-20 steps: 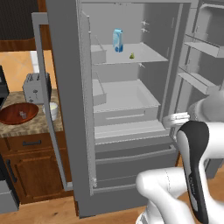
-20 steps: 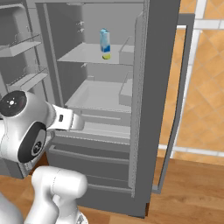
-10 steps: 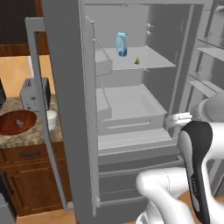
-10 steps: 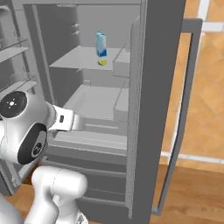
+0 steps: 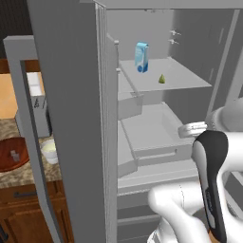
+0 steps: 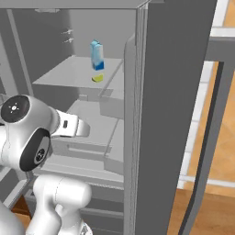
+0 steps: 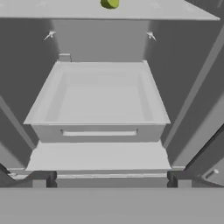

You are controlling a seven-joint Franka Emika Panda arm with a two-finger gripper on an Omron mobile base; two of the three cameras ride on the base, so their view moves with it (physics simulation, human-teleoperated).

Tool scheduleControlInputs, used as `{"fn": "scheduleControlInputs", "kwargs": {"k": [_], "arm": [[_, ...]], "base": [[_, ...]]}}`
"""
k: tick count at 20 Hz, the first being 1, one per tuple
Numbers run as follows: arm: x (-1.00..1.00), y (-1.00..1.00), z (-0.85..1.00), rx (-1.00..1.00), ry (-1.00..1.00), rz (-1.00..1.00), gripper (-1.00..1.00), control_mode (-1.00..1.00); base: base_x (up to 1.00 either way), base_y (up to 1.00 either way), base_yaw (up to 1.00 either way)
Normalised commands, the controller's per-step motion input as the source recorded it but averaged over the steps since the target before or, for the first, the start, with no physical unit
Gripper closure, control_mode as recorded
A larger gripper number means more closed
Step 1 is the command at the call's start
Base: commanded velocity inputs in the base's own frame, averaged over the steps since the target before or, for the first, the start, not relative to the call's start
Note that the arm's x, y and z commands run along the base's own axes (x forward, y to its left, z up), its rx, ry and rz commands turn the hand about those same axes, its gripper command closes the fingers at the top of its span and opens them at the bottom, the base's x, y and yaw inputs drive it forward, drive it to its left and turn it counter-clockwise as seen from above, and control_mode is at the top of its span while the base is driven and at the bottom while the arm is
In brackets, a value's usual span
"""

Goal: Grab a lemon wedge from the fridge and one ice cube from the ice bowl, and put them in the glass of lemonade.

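The grey fridge [image 5: 71, 118] stands open in front of me. On its upper shelf a tiny yellow-green lemon wedge [image 5: 162, 79] [image 6: 97, 78] lies in front of a light-blue carton [image 5: 141, 57]. In the hand view the wedge [image 7: 109, 3] peeks in at the top edge, above a pale drawer [image 7: 100, 96]. My gripper [image 7: 111, 180] is open and empty, at drawer level well below the wedge. On the counter to the left sit the reddish-brown ice bowl [image 5: 5, 163] with an ice cube [image 5: 14, 154] in it and, beside it, the whitish glass of lemonade [image 5: 49, 151].
A grey toaster [image 5: 35, 107] stands behind the bowl and glass. The fridge's left door partly hides that counter, and the right door [image 6: 174, 114] hangs open on the other side. Wooden cabinets [image 5: 28, 213] sit under the counter.
The whole scene has shifted and grown larger: the base has driven closer to the fridge. The gripper stays open and empty, the things have not moved.
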Motion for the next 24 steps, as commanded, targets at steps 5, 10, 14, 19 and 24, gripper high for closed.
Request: {"fn": "scheduleControlInputs", "kwargs": {"k": [5,10,14,19,24], "arm": [[0.00,0.00,0.00,0.00,0.00,0.00,-1.00,1.00],[0.04,0.01,0.11,0.00,-0.01,-0.01,-1.00,-1.00],[0.00,0.14,0.32,0.00,-0.10,0.00,-1.00,-1.00],[0.02,0.04,0.33,0.01,-0.09,-0.04,-1.00,-1.00],[0.17,0.00,0.43,0.06,0.00,-0.07,-1.00,-1.00]], "base": [[0.57,0.14,-0.03],[0.00,0.00,0.00],[0.00,0.00,0.00],[0.00,0.00,0.00],[0.00,0.00,0.00]]}}
